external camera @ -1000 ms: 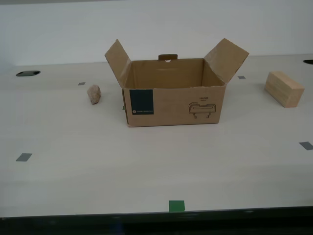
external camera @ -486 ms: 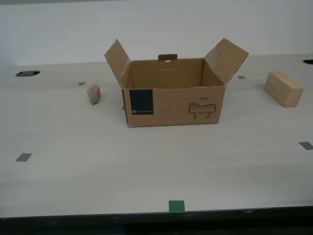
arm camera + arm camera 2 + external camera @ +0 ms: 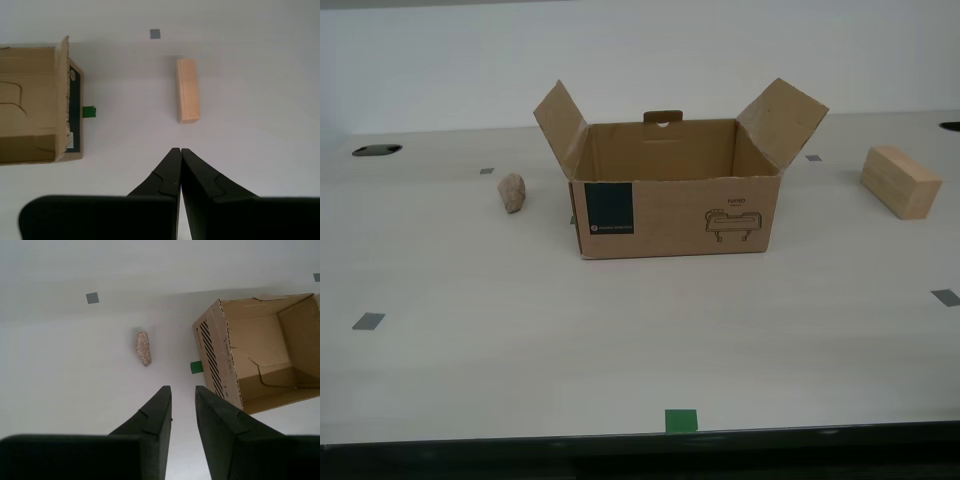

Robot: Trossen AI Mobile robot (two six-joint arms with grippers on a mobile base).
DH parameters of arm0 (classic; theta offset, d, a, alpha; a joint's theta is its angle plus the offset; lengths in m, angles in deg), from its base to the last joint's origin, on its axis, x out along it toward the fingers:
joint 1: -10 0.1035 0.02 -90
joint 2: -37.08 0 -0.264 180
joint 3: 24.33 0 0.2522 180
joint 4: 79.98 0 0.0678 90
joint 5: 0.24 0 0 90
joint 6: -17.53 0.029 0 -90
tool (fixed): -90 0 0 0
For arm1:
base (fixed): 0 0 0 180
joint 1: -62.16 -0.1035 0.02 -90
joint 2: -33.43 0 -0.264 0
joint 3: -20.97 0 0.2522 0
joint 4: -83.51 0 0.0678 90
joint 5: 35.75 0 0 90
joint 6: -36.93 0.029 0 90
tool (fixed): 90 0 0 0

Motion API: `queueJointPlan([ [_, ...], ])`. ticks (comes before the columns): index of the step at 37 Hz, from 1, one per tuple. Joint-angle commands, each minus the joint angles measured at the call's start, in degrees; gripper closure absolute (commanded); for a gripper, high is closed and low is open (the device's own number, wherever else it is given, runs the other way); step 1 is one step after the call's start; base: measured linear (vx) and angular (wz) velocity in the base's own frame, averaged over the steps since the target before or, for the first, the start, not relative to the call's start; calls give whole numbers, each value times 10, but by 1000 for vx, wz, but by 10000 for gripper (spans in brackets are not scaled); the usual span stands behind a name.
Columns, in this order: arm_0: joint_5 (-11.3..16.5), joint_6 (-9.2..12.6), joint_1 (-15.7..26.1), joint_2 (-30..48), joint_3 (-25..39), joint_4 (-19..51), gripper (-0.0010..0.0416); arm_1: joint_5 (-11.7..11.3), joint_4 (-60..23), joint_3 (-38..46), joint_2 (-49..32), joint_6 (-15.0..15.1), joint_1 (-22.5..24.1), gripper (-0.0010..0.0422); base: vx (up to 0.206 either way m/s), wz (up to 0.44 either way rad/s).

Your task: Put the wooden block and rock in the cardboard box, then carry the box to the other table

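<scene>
Nothing on the tabletop has shifted between the earlier exterior pictures and the current one; you can confirm that box, stone and block occupy the same positions.

Locate the cardboard box point(image 3: 675, 190) at the centre of the smooth white table point(image 3: 620, 340). It stands upright with its flaps raised and its interior bare, showing a dark square label point(image 3: 609, 210) and a small line drawing point(image 3: 732, 222) on its front. Locate the rock point(image 3: 512, 193) on the table near the box, toward the exterior view's left, and not touching it. Locate the wooden block point(image 3: 900, 181) lying flat, well apart from the box, toward the exterior view's right.

Note that my first gripper point(image 3: 180, 152) hangs above the table with its fingertips pressed together on nothing; the wooden block point(image 3: 188, 90) lies beyond them, untouched. My second gripper point(image 3: 183, 390) hangs with a narrow gap between its fingers, also empty, and the rock point(image 3: 144, 348) lies beyond them beside the box point(image 3: 260, 350).

Observe grey tape squares point(image 3: 368, 321) scattered on the table and one green square point(image 3: 681, 420) at its near edge. Neither arm appears in the exterior view.
</scene>
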Motion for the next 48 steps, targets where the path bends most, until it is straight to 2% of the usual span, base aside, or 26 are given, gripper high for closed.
queueJointPlan([
  [1,-19,2,0,0,-3,1,405,2,1,1,0,0,0,321,0,0],
  [6,-40,1,0,0,-3,-15,405,2,1,1,0,0,0,275,0,0],
  [21,-40,-4,0,0,-3,-34,405,2,1,1,0,0,0,148,0,0],
  [29,-40,-4,0,0,-3,-34,405,2,1,0,0,0,0,96,0,0],
  [38,-40,-4,0,0,-3,-34,405,2,2,1,0,6,0,69,0,0],
  [48,-40,-4,0,0,-3,-34,405,2,8,0,0,7,0,74,0,0],
])
